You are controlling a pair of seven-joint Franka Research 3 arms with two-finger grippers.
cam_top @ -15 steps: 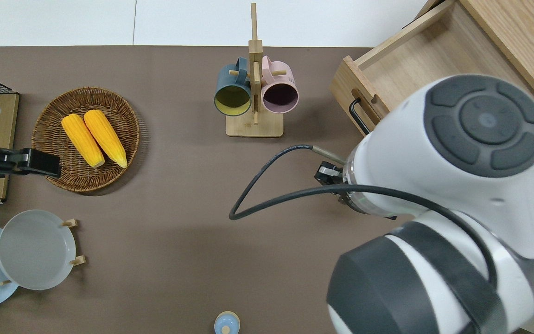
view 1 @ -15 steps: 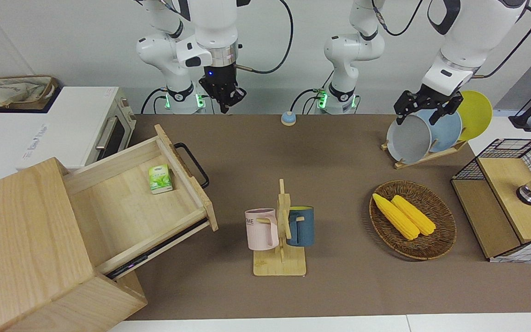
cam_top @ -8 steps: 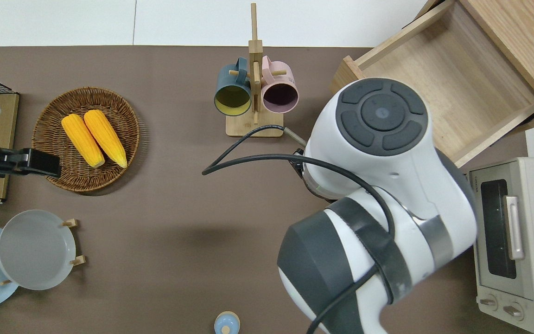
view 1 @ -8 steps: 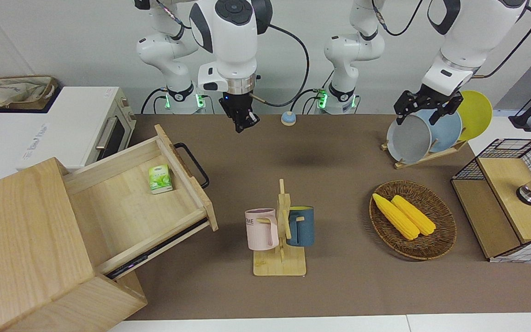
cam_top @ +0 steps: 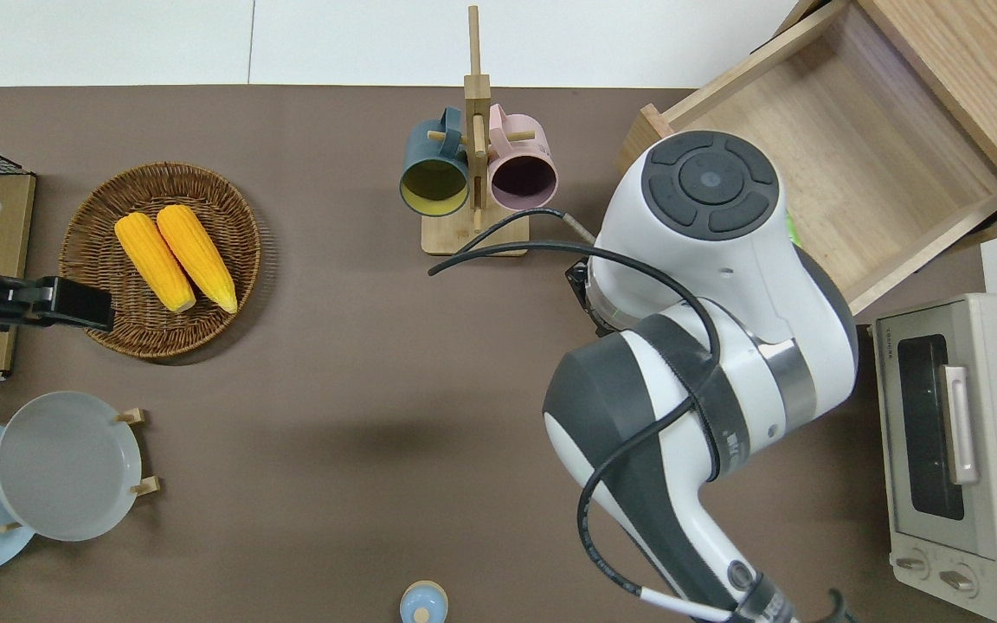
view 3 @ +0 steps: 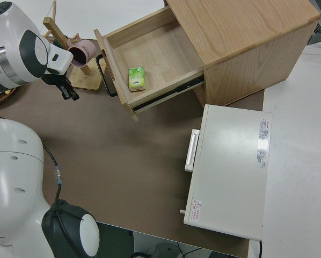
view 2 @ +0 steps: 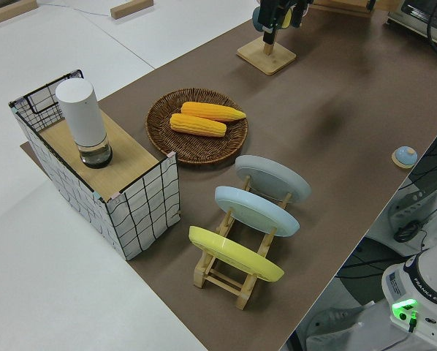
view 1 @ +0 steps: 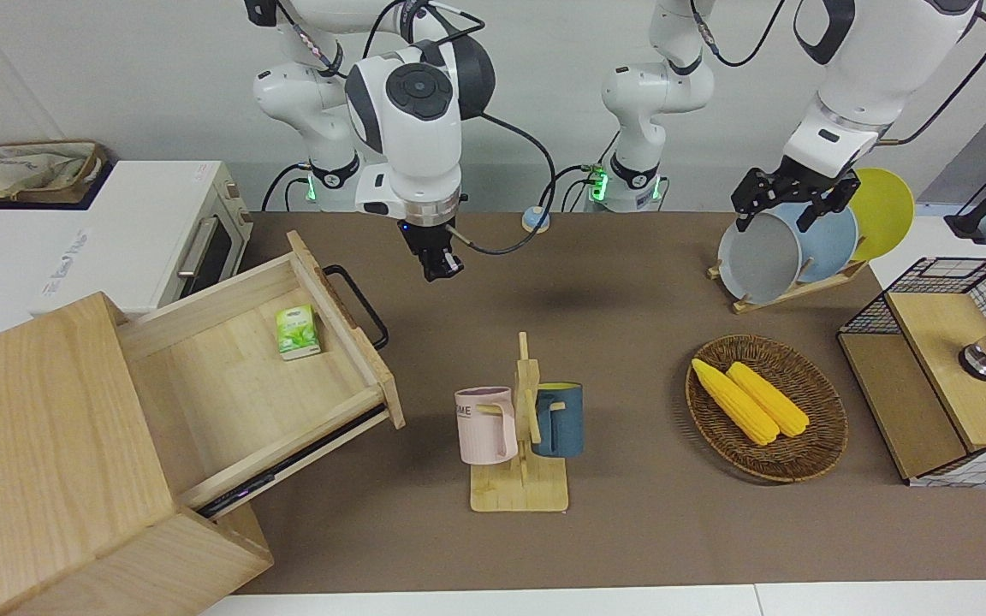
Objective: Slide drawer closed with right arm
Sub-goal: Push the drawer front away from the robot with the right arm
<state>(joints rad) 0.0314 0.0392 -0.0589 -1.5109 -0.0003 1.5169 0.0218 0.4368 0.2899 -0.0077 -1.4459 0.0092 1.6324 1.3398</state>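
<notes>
The drawer [view 1: 228,376] stands pulled far out of the pale wooden box [view 1: 39,445], its black bar handle [view 1: 358,305] facing the middle of the table. A small green packet [view 1: 297,331] lies inside it. My right gripper [view 1: 440,267] hangs fingers-down and shut, holding nothing, above the brown mat a short way from the handle, apart from it. In the right side view this gripper [view 3: 70,93] sits to the left of the handle [view 3: 103,75]. The overhead view hides it under the arm. The left arm is parked.
A wooden mug rack [view 1: 520,428] with two mugs stands near the drawer's front corner. A white toaster oven [view 1: 142,231] sits beside the box, nearer the robots. A basket of corn [view 1: 765,407], a plate rack [view 1: 792,244] and a wire box [view 1: 947,376] fill the left arm's end.
The right arm has swung out from near its base and come down, bringing its gripper lower and closer to the drawer handle. The drawer has not moved.
</notes>
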